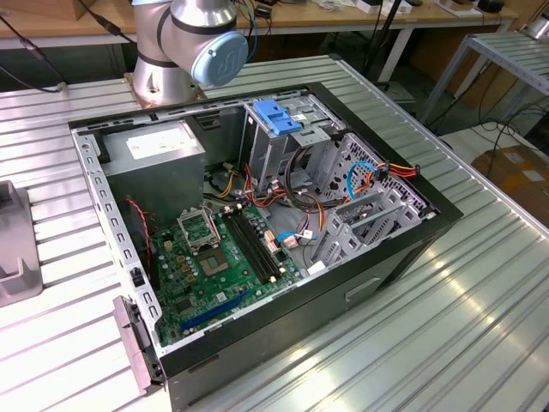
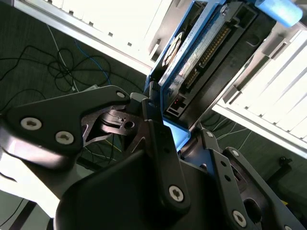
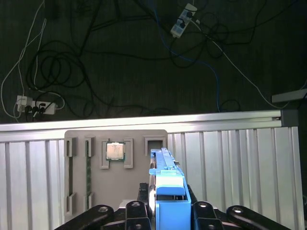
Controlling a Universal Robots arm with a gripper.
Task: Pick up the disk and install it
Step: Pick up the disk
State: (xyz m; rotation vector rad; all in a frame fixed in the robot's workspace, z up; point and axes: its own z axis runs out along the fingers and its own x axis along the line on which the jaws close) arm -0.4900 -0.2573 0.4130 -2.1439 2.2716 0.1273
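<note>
Jaws closed on the disk: the black gripper (image 2: 175, 129) clamps one end of the flat grey-metal hard disk (image 2: 201, 52) with bright blue plastic side rails, a dark finger (image 2: 156, 143) pressed to each side. The rest of the body sticks out well past the fingertips. In the first wrist view the disk (image 3: 165, 177) is on edge and looks lifted, just above a flat grey fixture tray (image 3: 115, 191). The tray holds a square silver processor chip (image 3: 115, 151) and a thin green memory stick (image 3: 88, 167) in its slots. It lies on the ribbed white metal table (image 3: 240, 167), with dark floor and loose black cables (image 3: 62, 72) beyond. So the disk is picked and not yet installed. Risks, as I judge them: the grip is on one end, so the long overhang could pivot or slip in the pads if it bumps anything, and a low swing could clip the tray's chip. In the exterior view the open black computer case (image 1: 386, 266) sits on the table by the silver arm base (image 1: 184, 43). Its metal drive cage (image 1: 283, 146) carries a ribbed blue plastic tab (image 1: 279, 116). A bundle of red, orange and blue wires (image 1: 377, 172) hangs just beside the cage and could snag a rail. The grey power-supply box (image 1: 163, 148) and green motherboard (image 1: 214, 266) crowd the space near the cage.
</note>
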